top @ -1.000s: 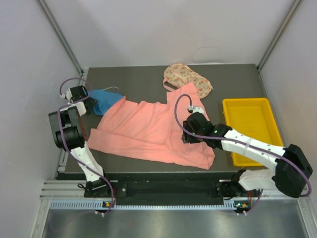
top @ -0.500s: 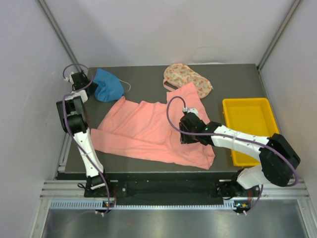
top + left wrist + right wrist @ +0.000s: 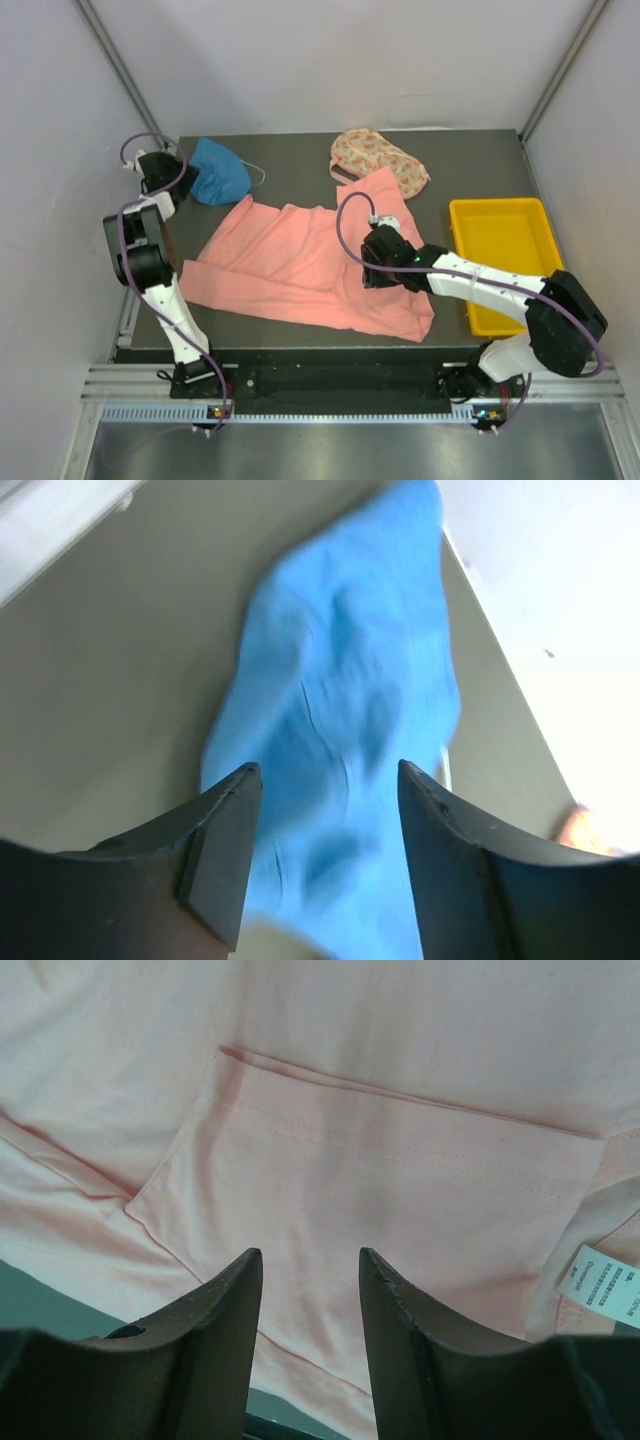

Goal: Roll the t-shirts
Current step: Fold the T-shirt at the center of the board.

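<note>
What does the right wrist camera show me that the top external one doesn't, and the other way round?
Only the right wrist view: the white neck label at the right edge, the stitched hem of what looks like a folded-over sleeve, and the right gripper with its fingers apart and nothing between them. Only the top external view: the blue t-shirt, the floral t-shirt, the yellow tray and the left gripper beside the blue one. Both: the salmon-pink t-shirt spread out, with the right gripper over it.

The pink tee (image 3: 300,265) lies spread out and wrinkled, with a white neck label (image 3: 603,1287). The blue tee (image 3: 218,172) lies bunched just beyond its far-left corner. The floral tee (image 3: 380,160) lies crumpled beside its far-right sleeve.
</note>
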